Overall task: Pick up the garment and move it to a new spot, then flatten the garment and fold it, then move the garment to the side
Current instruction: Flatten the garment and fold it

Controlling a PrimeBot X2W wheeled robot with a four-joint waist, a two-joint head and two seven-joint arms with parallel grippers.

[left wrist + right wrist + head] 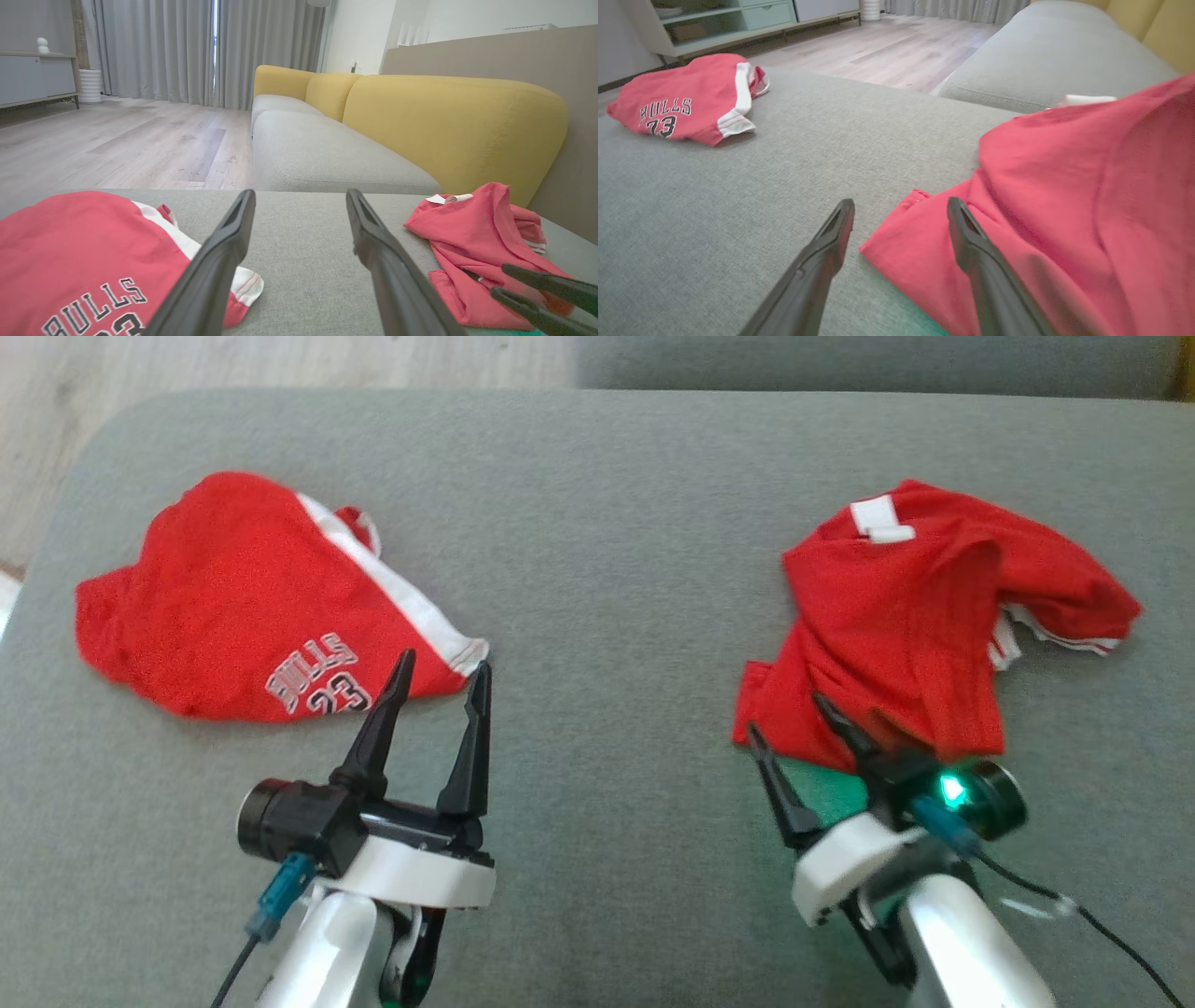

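Two red garments on the big grey cushion, well apart from each other, and honestly I can't tell which one is "the" garment. On the robot's left lies the red Bulls garment, fairly flat, with a white band running down its side and the lettering and number near the edge closest to the robot. On the right is the crumpled red garment, bunched and folded over itself, with a small white tab poking out at its far end and a bit of striped white trim on its right side. The left gripper sits right at the near corner of the Bulls garment, fingers spread wide with nothing between them. In the head view one fingertip overlaps the plain red cloth just right of the lettering and the other sits by the white hem corner, but I can't say if it's actually touching the cloth. The right gripper is also spread wide and holding nothing, moving at the near left corner of the crumpled one. From the right wrist view, one finger is over bare cushion and the other over red fabric, with the corner of the cloth lying between them. A green light glows on that wrist. Past the cushion the left wrist view shows a yellow sofa back, wooden floor and grey curtains.
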